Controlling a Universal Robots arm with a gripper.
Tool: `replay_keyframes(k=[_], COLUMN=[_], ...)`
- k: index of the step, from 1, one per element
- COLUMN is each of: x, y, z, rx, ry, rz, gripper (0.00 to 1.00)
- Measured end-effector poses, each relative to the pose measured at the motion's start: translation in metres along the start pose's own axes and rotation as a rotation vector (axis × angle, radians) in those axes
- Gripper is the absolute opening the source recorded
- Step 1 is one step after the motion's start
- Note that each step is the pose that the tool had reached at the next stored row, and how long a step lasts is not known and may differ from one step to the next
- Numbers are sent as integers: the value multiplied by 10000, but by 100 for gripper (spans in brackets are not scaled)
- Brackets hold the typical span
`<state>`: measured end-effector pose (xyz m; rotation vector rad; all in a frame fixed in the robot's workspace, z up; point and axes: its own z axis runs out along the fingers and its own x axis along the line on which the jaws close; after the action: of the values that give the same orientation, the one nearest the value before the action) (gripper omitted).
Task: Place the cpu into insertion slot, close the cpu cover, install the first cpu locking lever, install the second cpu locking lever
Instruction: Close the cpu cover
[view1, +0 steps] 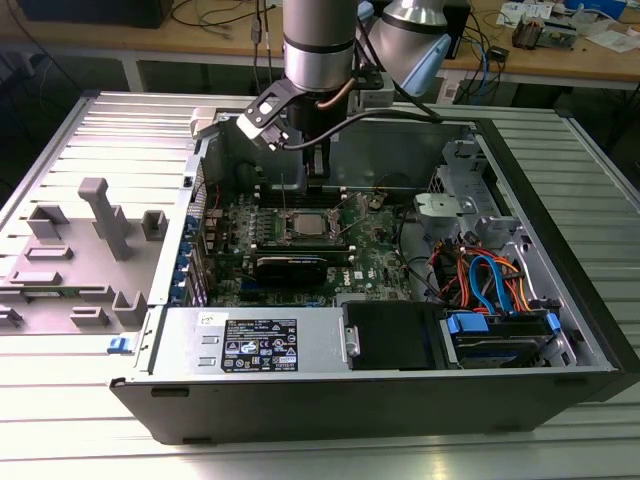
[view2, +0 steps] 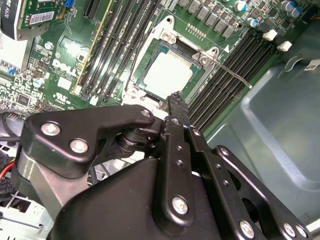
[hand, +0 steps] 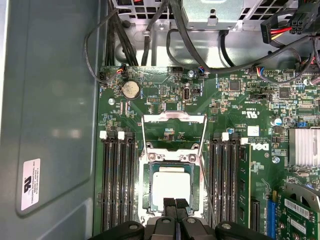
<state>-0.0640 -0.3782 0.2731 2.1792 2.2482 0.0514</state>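
The cpu (hand: 171, 186) (view2: 167, 74), a small square chip with a silvery top, lies flat in the insertion slot (hand: 148, 186) on the green motherboard (view1: 372, 258). The cpu cover (hand: 174, 116) appears raised, standing as a thin frame at one side of the slot. A thin wire lever (hand: 207, 185) (view2: 232, 72) sticks out beside the slot, unlatched. My gripper (hand: 175, 204) (view2: 175, 100) hovers well above the middle of the slot. It is shut, with nothing between its fingers. In the exterior view the gripper (view1: 318, 178) hangs above the slot (view1: 303, 222).
Black memory slots (hand: 119, 185) (hand: 226, 185) flank the socket on both sides. The computer case wall (hand: 50, 115) rises close by. Cables (view1: 490, 280) and a drive bay (view1: 500, 335) sit at the exterior view's right. A grey fixture (view1: 95, 240) stands outside the case at its left.
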Motion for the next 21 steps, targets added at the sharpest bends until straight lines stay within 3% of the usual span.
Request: replay_keyframes(k=[13,15,21], x=[-2,-8,-9], y=[75,264,277], z=[1,7,8], rx=[0,0,0], ry=[-1,-1,-1], rz=[1,0,0], gripper=[11,11,11])
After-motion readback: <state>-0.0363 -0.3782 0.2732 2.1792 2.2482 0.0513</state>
